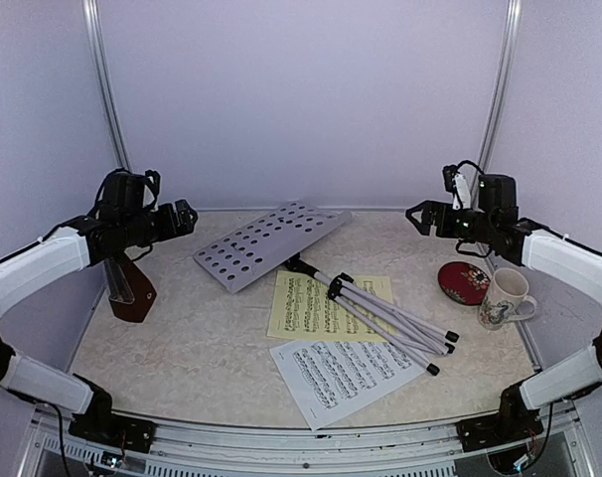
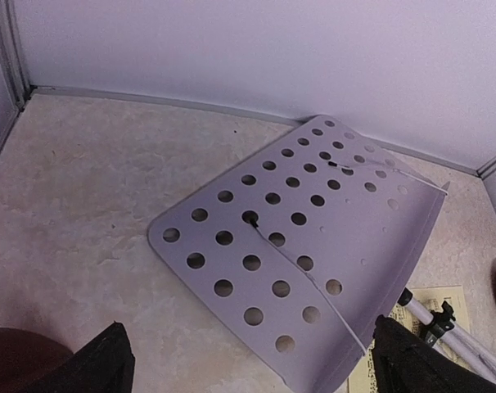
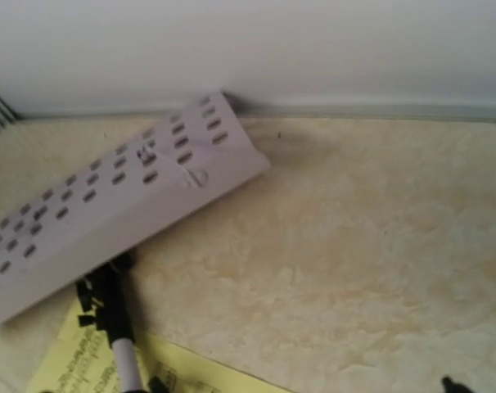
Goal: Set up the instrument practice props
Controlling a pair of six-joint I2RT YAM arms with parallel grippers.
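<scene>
The white perforated-desk music stand lies flat on the table, its desk (image 1: pixel 266 243) at the back and its folded tripod legs (image 1: pixel 390 318) stretching toward the front right. Under the legs lies the yellow sheet (image 1: pixel 311 308), and the white sheet (image 1: pixel 346 373) is nearer the front. At the left stands the brown metronome (image 1: pixel 132 290). My left gripper (image 1: pixel 187 221) hovers open above the table, left of the desk (image 2: pixel 313 237), with nothing between its fingers (image 2: pixel 109 364). Raised right of the desk, my right gripper (image 1: pixel 420 217) is open and empty; its wrist view shows the desk (image 3: pixel 109 205) and yellow sheet (image 3: pixel 76 360).
A red round dish (image 1: pixel 463 282) and a floral white mug (image 1: pixel 505 298) sit at the right edge, below my right arm. Pale walls and metal corner posts (image 1: pixel 107 89) close in the table at the back and sides.
</scene>
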